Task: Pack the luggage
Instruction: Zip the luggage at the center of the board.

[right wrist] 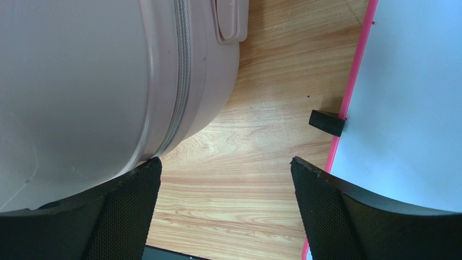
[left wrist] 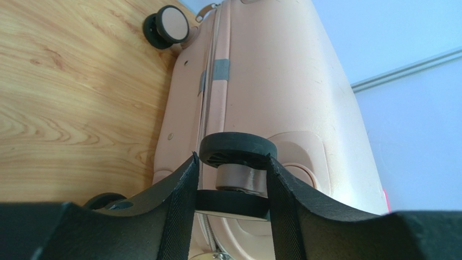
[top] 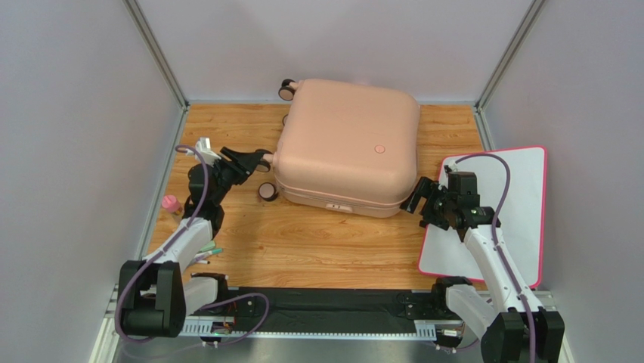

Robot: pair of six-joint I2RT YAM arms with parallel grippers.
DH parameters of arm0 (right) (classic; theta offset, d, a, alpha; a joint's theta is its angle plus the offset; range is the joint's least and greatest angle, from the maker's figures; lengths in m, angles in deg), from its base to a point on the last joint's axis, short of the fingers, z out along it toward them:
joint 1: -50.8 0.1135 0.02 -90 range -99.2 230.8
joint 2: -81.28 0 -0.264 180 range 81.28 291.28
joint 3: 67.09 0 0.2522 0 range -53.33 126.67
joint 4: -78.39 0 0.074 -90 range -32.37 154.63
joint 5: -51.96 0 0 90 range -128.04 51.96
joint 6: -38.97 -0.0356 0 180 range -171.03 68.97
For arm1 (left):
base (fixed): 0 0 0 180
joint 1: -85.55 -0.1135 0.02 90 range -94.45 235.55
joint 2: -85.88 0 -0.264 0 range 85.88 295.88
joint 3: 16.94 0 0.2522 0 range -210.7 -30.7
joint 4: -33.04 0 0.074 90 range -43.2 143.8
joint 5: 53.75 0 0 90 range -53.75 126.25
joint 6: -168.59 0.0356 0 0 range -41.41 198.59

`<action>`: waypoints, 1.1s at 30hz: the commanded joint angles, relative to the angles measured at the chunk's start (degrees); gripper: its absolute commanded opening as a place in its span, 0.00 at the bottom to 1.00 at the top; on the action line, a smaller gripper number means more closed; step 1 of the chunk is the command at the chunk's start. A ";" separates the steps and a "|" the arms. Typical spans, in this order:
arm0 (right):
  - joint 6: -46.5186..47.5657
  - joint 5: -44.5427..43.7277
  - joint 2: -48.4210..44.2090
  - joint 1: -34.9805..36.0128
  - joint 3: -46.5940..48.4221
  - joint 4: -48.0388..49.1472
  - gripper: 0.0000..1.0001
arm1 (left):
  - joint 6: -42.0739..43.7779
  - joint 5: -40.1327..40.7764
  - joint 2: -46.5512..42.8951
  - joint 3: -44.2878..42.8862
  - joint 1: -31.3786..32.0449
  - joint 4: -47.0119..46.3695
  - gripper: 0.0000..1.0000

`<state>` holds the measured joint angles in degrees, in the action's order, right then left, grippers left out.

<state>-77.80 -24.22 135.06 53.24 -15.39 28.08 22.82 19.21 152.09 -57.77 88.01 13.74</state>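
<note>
Presently, at the far left of the bench (top: 317, 242), a small pink object (top: 170, 202) stands well apart from the work.

1. Left end effector (left wrist: 233, 162): closing on a caster wheel (left wrist: 238, 149) at the left side of the luggage (top: 344, 144). One finger is on each side of the black tyre.
   - Hazard: the caster probably swivels and rolls. A pull or lift here may turn the wheel on its stem rather than shift the case, and the tyre may slip out of the grip.
   - Hazard: the contact area would be narrow, so a sideways load could wrench the caster mount.

2. Luggage: lies flat at the rear centre of the bench, shell up, both halves together. No lining shows, so in all likelihood packing has not yet begun. Whether the zip is fully run cannot be told.
   - Hazard: dragging by one corner would likely pivot the case towards the rear wall.

3. Right end effector (right wrist: 225, 168): open wide and holding nothing, at the near right corner of the luggage. Its inner finger is just beside the shell; contact cannot be confirmed.
   - Hazard: an advance from here could scrape the shell or shove the case against the left grip.

4. White board (top: 514, 197), pink-rimmed: lies at the right, near the outer finger.
   - Hazard: a wide swing could catch its rim.
</note>
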 commanded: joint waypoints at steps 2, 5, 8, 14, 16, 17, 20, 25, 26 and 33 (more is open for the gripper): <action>-1.36 4.10 -2.27 0.38 1.80 2.89 0.92 | 2.42 -3.79 -6.70 3.68 3.07 2.56 0.00; -2.06 5.51 -2.01 0.29 1.62 3.59 0.92 | 2.68 -3.53 -11.53 6.23 4.13 4.31 0.00; -2.50 6.47 -2.18 0.29 1.36 3.86 0.92 | 3.03 -3.00 -17.94 8.60 4.83 6.42 0.00; -0.13 16.40 -6.84 1.51 -2.59 6.66 0.92 | 5.14 -5.20 -22.96 10.54 5.54 10.20 0.00; -0.83 15.02 -10.08 4.66 -4.70 7.37 0.92 | 4.97 -5.20 -24.11 11.68 6.59 10.29 0.00; -1.18 14.13 -10.97 5.90 -5.23 7.64 0.92 | 4.97 -4.94 -24.81 12.04 7.03 10.21 0.00; -4.25 9.83 -13.78 11.43 -6.90 9.04 0.92 | 4.97 -4.23 -25.17 12.83 9.22 10.38 0.00; -8.21 0.44 -12.92 21.62 -7.88 12.65 0.92 | 5.41 -3.70 -25.79 13.09 13.01 10.82 0.00; -8.74 -0.46 -11.00 22.17 -7.61 13.08 0.92 | 5.58 -3.70 -26.48 13.18 13.36 11.00 0.00; -9.53 -6.00 -6.41 22.44 -6.03 15.11 0.92 | 8.13 -3.53 -28.95 14.15 17.84 13.02 0.00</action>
<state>-85.66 -25.72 128.04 75.47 -23.04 40.36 28.88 20.13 123.77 -44.94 103.55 22.99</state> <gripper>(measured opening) 0.919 0.293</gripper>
